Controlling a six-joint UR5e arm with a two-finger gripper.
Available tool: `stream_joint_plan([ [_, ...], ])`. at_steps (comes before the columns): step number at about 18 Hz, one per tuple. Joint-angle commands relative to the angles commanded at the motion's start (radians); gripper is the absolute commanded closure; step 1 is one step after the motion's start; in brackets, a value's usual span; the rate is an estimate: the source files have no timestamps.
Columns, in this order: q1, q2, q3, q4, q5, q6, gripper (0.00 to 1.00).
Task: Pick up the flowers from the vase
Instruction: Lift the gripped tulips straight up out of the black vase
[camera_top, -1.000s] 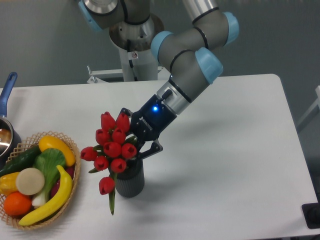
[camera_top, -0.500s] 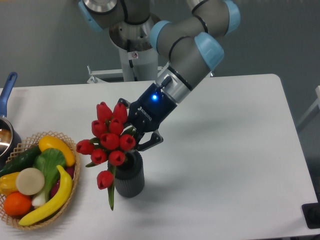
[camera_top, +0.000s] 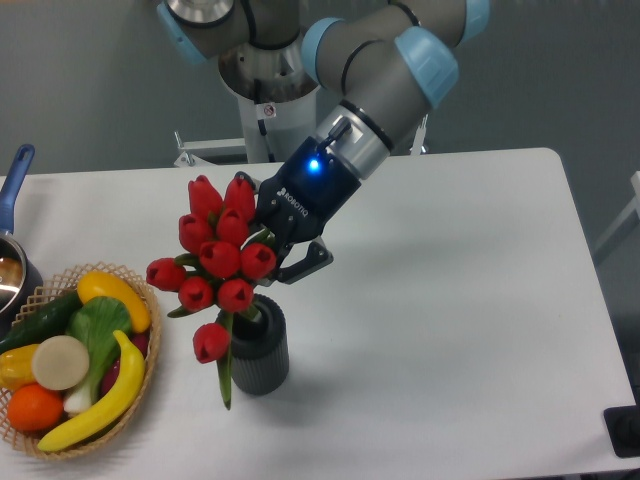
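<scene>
Ten or so glossy red flowers (camera_top: 215, 262), green-stemmed, sit clamped in my gripper (camera_top: 283, 262) just above the vase (camera_top: 259, 349), a dark ribbed cylinder; one bloom droops beside its mouth.

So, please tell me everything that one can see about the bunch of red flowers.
The flowers are a bunch of about ten red tulips with green stems and leaves, artificial by their look. The blooms sit tightly together, leaning to the left; one bloom droops low beside the vase. The hand is shut on the bunch from the right, behind the blooms. The lower stems seem still to reach into the dark ribbed vase's mouth, so the bunch is raised but not yet clear of it.
</scene>
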Motion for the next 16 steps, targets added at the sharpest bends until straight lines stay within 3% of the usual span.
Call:
stream_joint_plan([
  [7,0.011,0.005,0.068,0.0,0.0,-0.095,0.52],
  [16,0.047,0.026,0.068,0.0,0.0,-0.132,0.57],
])
